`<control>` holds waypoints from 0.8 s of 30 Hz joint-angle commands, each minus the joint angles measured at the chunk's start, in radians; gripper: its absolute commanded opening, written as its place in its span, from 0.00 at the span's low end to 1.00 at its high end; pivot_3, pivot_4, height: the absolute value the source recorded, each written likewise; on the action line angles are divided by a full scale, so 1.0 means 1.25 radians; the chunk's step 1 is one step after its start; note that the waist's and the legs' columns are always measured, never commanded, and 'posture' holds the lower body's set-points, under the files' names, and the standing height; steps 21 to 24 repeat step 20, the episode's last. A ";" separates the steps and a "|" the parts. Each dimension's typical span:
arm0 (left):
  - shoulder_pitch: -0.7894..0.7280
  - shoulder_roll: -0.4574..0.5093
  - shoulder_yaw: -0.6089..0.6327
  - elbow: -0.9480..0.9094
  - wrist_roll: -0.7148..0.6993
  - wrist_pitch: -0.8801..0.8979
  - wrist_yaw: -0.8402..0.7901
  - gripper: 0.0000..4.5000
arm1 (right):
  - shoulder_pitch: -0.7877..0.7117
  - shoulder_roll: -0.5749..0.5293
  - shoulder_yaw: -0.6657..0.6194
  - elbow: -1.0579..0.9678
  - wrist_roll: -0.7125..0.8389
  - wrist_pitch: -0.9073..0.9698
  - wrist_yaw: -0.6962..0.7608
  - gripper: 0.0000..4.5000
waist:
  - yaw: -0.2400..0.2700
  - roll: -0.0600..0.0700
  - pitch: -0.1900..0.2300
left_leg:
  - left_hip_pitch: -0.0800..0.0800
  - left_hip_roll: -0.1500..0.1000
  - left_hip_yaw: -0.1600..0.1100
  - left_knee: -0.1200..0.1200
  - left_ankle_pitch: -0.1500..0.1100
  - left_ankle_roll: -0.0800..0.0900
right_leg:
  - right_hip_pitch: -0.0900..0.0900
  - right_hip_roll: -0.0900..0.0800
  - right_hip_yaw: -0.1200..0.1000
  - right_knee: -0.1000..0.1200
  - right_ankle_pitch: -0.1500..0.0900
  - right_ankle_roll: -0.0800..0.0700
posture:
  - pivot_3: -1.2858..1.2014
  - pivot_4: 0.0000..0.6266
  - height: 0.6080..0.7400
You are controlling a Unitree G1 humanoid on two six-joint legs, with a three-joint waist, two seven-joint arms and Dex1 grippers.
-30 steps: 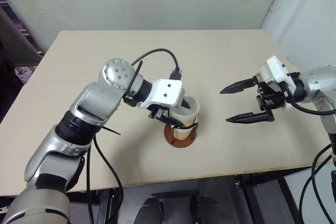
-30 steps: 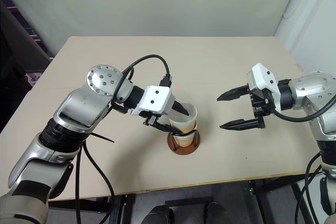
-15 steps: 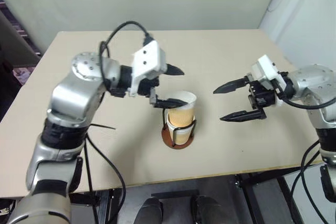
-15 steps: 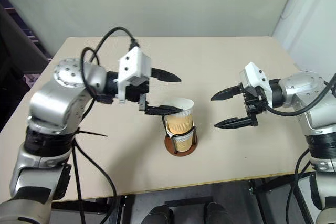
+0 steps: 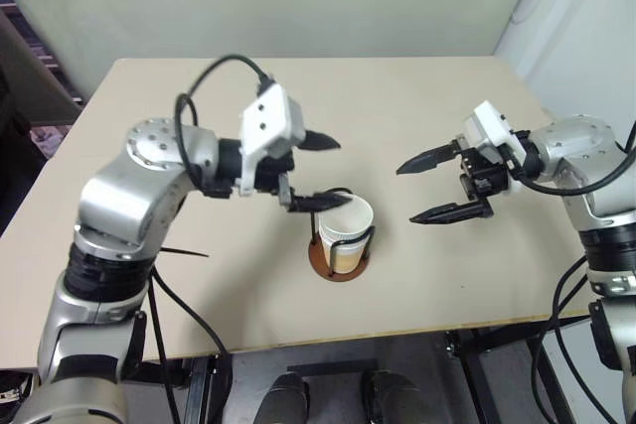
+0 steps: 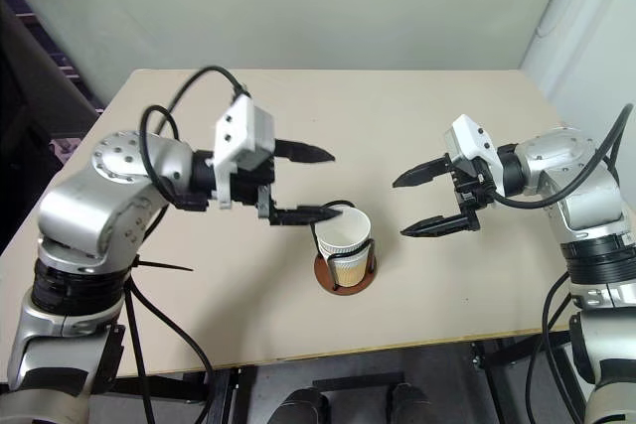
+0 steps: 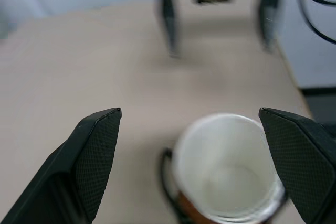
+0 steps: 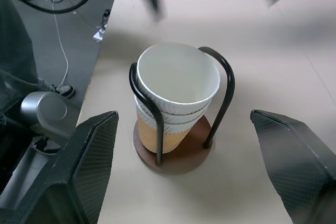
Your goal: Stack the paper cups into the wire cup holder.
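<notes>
Right wrist view showed the pale yellow-tan nested paper cups [image 8: 176, 95] seated in the black-wire, wooden-based cup holder [image 8: 220, 95]; both the left gripper [image 5: 323, 171] and right gripper [image 5: 422, 188] stood spread and empty, so a careless retreat risked toppling it.

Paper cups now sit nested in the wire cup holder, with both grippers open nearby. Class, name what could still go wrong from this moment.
1. The left gripper is open, and its lower finger hangs well above the top rim of the paper cups; dipping carelessly while pulling away might snag the rim and lift or tip the stack.
2. The wire cup holder stands free on the table, so a nudge from the open right gripper beside it could slide or topple it.
</notes>
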 commanded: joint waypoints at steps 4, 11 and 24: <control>0.324 0.199 0.275 -0.053 -0.069 0.057 -0.091 1.00 | 0.024 -0.034 -0.037 -0.013 0.017 0.007 0.016 0.93 | -0.016 0.001 0.000 | 0.003 0.000 0.001 -0.007 0.005 -0.009 | -0.001 0.001 0.002 -0.001 -0.002 -0.002 | 0.52 0.24 1.00; 0.619 0.249 0.423 -0.119 -0.064 0.040 -0.113 1.00 | 0.084 -0.067 -0.064 -0.048 0.038 0.037 0.011 0.93 | 0.004 -0.001 -0.001 | 0.003 0.000 0.000 -0.010 0.001 -0.005 | -0.002 0.001 0.001 0.002 -0.008 -0.010 | 0.52 0.24 1.00; 0.626 0.265 0.399 -0.106 -0.066 0.032 -0.075 1.00 | 0.096 -0.062 -0.063 -0.068 0.047 0.050 -0.003 0.93 | -0.005 -0.001 -0.001 | 0.008 0.000 0.000 -0.009 -0.001 -0.001 | -0.001 0.000 0.001 0.009 -0.008 -0.018 | 0.52 0.24 1.00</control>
